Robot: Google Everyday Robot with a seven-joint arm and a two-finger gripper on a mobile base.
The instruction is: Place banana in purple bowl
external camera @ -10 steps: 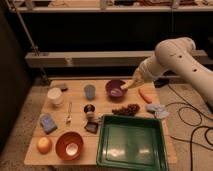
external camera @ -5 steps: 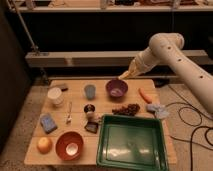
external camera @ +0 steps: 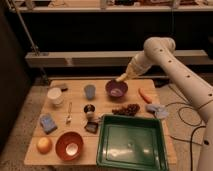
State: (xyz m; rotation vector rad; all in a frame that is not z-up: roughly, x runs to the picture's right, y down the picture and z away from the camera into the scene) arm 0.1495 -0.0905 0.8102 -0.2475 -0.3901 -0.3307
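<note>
The purple bowl (external camera: 116, 89) stands on the wooden table (external camera: 77, 107), at the back, right of centre. The white arm reaches in from the right. My gripper (external camera: 127, 71) hangs well above the bowl's rim, to the right. It is shut on the pale yellow banana (external camera: 122, 77), whose lower tip points down-left at the rim. I cannot tell whether the tip touches the bowl.
A small orange carrot (external camera: 144, 95) and a blue cloth (external camera: 157, 110) lie right of the bowl. A dark cluster (external camera: 127, 109) and a green tray (external camera: 102, 145) lie in front. A blue-grey cup (external camera: 89, 91), white cup (external camera: 55, 96), orange-red bowl (external camera: 60, 142) and orange fruit (external camera: 44, 145) sit left.
The arm has swung left and lowered, carrying the banana from above the carrot side towards the purple bowl.
</note>
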